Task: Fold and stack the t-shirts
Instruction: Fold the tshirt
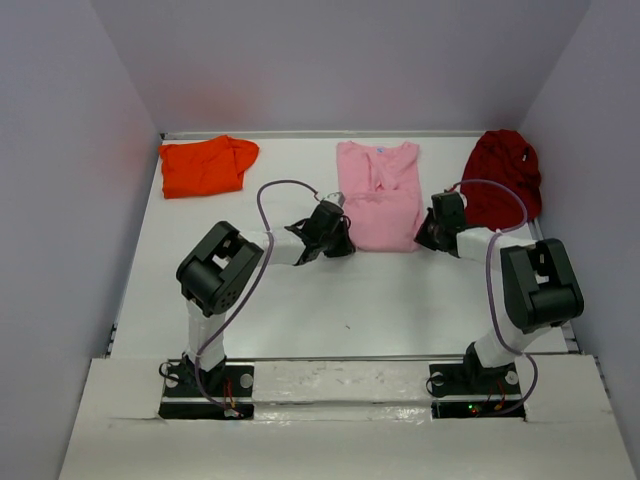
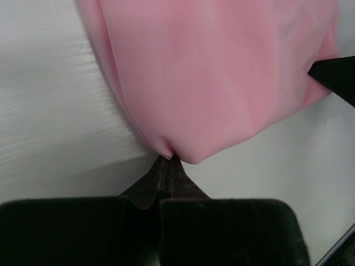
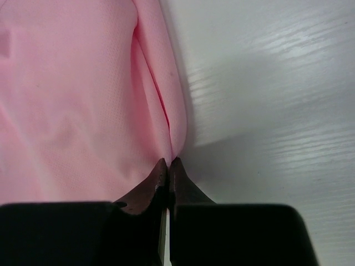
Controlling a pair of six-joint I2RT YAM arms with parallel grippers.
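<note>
While the orange shirt [image 1: 205, 165] at upper left looks roughly folded and the red shirt [image 1: 503, 178] lies crumpled at upper right, left gripper [image 2: 168, 165] and right gripper [image 3: 168, 164] pinch the near corners of the partly folded pink shirt [image 1: 380, 195] at top centre, nothing stacked.

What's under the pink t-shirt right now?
White table shows around the pink t-shirt; left claw and right claw pinch its near corners. Anything beneath the cloth is hidden.
</note>
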